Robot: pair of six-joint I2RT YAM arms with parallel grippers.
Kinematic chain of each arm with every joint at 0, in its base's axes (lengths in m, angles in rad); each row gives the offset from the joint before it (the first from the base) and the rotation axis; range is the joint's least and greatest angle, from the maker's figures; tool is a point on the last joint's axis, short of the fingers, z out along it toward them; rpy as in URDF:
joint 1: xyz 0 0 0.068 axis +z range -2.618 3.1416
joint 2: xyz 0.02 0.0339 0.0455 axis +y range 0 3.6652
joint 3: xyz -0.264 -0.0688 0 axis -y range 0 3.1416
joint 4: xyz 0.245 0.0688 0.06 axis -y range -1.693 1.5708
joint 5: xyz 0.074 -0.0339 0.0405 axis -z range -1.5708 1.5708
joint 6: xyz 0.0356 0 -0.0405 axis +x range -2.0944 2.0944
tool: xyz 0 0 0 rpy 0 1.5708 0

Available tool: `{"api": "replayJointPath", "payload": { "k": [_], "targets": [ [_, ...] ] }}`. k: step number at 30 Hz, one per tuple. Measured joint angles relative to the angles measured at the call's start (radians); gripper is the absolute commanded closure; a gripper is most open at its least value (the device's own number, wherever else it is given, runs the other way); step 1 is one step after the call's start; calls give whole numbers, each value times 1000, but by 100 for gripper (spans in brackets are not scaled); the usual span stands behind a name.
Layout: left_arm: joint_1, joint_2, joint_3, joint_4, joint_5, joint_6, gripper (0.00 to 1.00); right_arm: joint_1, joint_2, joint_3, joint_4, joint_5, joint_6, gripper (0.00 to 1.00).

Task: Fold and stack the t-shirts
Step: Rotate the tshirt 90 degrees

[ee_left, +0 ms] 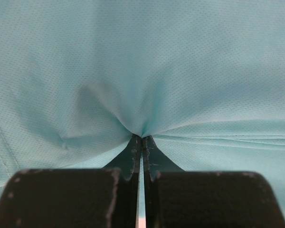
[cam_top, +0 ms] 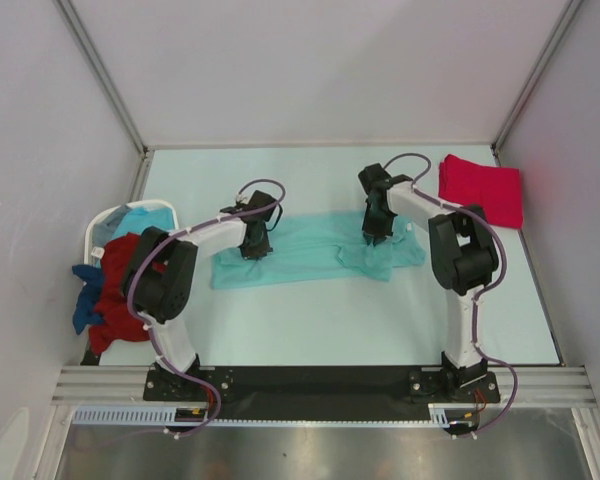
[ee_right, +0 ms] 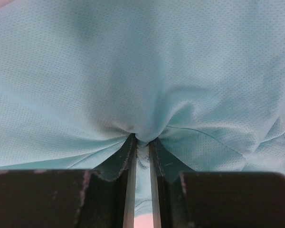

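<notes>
Tightly, left fingers [ee_left: 131,159] pinch the light teal t-shirt [cam_top: 310,252] between their tips; right fingers [ee_right: 126,159] likewise.

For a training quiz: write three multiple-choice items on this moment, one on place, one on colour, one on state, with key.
1. Where on the table does the folded shirt lie? A. far right corner B. near left corner C. middle
2. What colour is the spread shirt? A. yellow B. light teal C. black
3. How is the left gripper? A. wide open B. shut on the spread shirt C. shut on the folded shirt
Key: 1 A, it lies by the far right walls. 2 B, teal cloth fills both wrist views. 3 B, its jaws pinch gathered teal cloth.
</notes>
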Motion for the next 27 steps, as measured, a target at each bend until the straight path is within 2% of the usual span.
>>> {"api": "replayJointPath", "payload": {
  "k": [12,22,27],
  "targets": [
    [-143,-19,-21,-19,-24,-16,100,1,184,309,-271,-3,-24,100],
    [-205,-40,-39,-45,9,-46,100,6,222,378,-302,2,-31,100],
    [-252,-54,-51,-59,27,-62,100,6,294,512,-316,8,-37,100]
  ]
}}
